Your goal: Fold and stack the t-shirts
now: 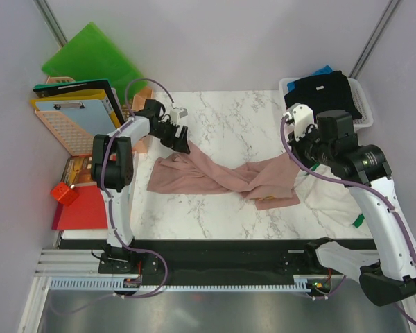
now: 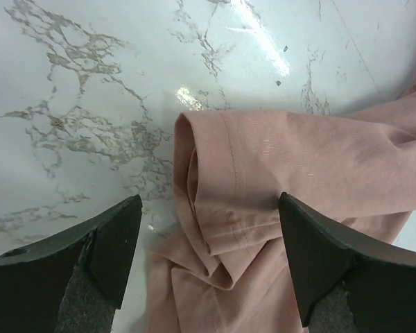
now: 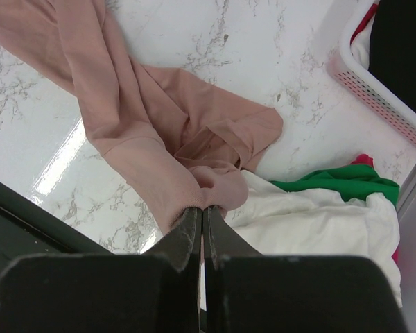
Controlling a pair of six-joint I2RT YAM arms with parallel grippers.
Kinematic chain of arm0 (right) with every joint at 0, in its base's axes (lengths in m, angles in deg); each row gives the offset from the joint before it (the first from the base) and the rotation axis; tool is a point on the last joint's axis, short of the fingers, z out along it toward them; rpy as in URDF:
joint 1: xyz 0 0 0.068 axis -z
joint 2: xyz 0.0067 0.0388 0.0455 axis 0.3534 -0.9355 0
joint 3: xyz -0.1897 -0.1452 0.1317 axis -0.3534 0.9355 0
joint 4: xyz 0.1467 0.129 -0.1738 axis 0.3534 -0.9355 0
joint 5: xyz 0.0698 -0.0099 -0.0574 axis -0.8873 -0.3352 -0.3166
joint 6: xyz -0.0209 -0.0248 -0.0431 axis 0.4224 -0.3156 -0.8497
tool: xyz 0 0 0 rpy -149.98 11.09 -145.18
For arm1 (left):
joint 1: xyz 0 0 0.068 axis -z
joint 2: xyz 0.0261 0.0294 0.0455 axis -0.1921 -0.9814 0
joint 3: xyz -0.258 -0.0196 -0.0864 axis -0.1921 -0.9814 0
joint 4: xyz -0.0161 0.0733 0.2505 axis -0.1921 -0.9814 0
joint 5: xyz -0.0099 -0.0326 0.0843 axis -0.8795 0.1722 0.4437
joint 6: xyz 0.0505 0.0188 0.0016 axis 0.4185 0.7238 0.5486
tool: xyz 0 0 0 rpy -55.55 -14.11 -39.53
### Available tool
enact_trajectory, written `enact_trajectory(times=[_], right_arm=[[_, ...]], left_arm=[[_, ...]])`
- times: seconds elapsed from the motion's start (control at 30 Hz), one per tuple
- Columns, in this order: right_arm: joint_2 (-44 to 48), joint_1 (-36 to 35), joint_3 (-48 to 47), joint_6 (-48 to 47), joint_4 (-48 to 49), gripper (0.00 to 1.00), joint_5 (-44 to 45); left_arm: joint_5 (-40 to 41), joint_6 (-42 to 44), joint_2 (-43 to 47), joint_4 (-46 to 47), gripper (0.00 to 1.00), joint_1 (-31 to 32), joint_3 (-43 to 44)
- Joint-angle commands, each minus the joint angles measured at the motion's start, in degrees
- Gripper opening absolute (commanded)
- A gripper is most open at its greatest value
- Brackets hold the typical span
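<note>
The dusty pink t-shirt (image 1: pixel 222 177) lies crumpled and twisted across the middle of the marble table (image 1: pixel 236 118). My left gripper (image 1: pixel 179 142) hovers open over the shirt's upper left corner. In the left wrist view its fingers (image 2: pixel 118 239) straddle a folded hem of the pink t-shirt (image 2: pixel 298 159) without touching it, the left gripper (image 2: pixel 209 208) centred on the fold. My right gripper (image 3: pixel 202 208) is shut on a bunched edge of the pink t-shirt (image 3: pixel 159 118) at its right end. A white t-shirt (image 3: pixel 312 222) and a green t-shirt (image 3: pixel 340 180) lie just beyond.
A white basket (image 1: pixel 357 104) at the back right holds a black t-shirt (image 1: pixel 329 90) and a blue one (image 1: pixel 324 70). The white t-shirt (image 1: pixel 326 201) hangs over the table's right edge. A green folder (image 1: pixel 93 55), clipboards, a pink crate (image 1: pixel 62 128) and a red folder (image 1: pixel 80 208) crowd the left side.
</note>
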Motion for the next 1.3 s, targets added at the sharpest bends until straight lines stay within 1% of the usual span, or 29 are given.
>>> enact_trajectory(times=[0.0, 0.1, 0.13, 0.17, 0.2, 0.27, 0.3, 0.43, 0.53, 0.67, 0.7, 0.77, 0.8, 0.87, 0.9, 0.93, 1.0, 1.03, 1.1, 1.23, 1.27], right_arm=[[0.0, 0.2, -0.4, 0.1, 2.3, 0.0, 1.1], [-0.1, 0.2, 0.1, -0.1, 2.3, 0.0, 1.4], [-0.3, 0.3, 0.3, -0.1, 2.6, 0.0, 1.5], [-0.4, 0.3, 0.6, -0.1, 2.8, 0.0, 1.6], [-0.5, 0.3, 1.1, -0.1, 3.0, 0.0, 1.6], [-0.5, 0.3, 1.5, -0.1, 3.3, 0.0, 1.4], [-0.7, 0.3, 1.8, -0.1, 3.6, 0.0, 1.1], [-1.3, 0.3, 2.0, -0.1, 3.9, 0.0, 0.9], [-1.1, 0.4, 2.2, -0.2, 4.3, 0.0, 1.5], [0.1, 0.3, 3.4, -0.2, 7.0, 0.0, 3.8], [0.5, 0.4, 4.0, -0.2, 8.3, 0.0, 4.5], [0.8, 0.3, 4.4, -0.4, 9.5, 0.0, 6.4], [1.0, 0.3, 4.5, -0.6, 10.2, 0.0, 6.4], [1.4, 0.4, 4.6, -0.6, 10.9, 0.0, 7.7], [2.0, 0.4, 4.4, -0.5, 11.0, 0.0, 7.6], [2.4, 0.3, 4.4, -0.4, 11.1, 0.0, 7.6], [4.2, 0.4, 3.8, -0.2, 11.0, 0.0, 7.8], [4.9, 0.4, 3.5, -0.2, 11.0, 0.0, 8.1], [6.9, 0.3, 2.3, -0.7, 10.6, 0.0, 9.2], [10.5, 1.0, -1.6, -1.4, 9.5, 0.0, 9.7], [12.2, 1.5, -2.6, -1.5, 9.4, 0.0, 9.4]], left_arm=[[-3.1, -2.6, -2.1, 0.6, 0.86, 0.1, 3.2], [-3.3, -2.5, -2.8, 0.6, 0.83, 0.1, 3.7], [-3.5, -2.6, -2.9, 0.6, 0.66, 0.1, 3.9], [-4.1, -2.7, -2.8, 0.6, 0.55, 0.1, 3.9], [-4.5, -2.9, -2.7, 0.6, 0.47, 0.1, 4.0], [-4.9, -3.0, -2.3, 0.5, 0.06, 0.1, 3.9], [-4.8, -3.0, -2.1, 0.5, 0.02, 0.1, 3.7], [-4.1, -1.9, -1.0, 0.5, 0.02, 0.1, 2.1], [-3.4, -0.5, 2.3, 0.5, 0.02, 0.1, -0.9], [-0.5, 2.2, 11.6, 0.5, 0.02, -0.1, -8.1], [0.4, 2.5, 16.7, 0.5, 0.02, -0.3, -9.3], [1.0, 2.8, 22.4, 0.2, 0.02, -1.1, -12.4], [1.5, 3.0, 27.4, -0.2, 0.02, -1.5, -13.2], [2.6, 3.2, 32.9, -1.5, 0.02, -2.2, -14.5], [4.3, 3.4, 35.1, -2.3, 0.02, -2.3, -14.5], [5.1, 3.7, 39.8, -3.5, 0.02, -2.3, -14.5], [7.3, 4.5, 44.1, -6.5, 0.02, -2.4, -14.1], [7.7, 4.8, 47.7, -7.6, 0.02, -2.4, -13.8], [8.9, 5.9, 51.3, -11.2, 0.02, -2.5, -13.1], [11.0, 6.5, 61.6, -12.8, 0.02, -2.8, -13.8], [11.8, 6.4, 65.9, -12.7, 0.02, -2.8, -14.2]])
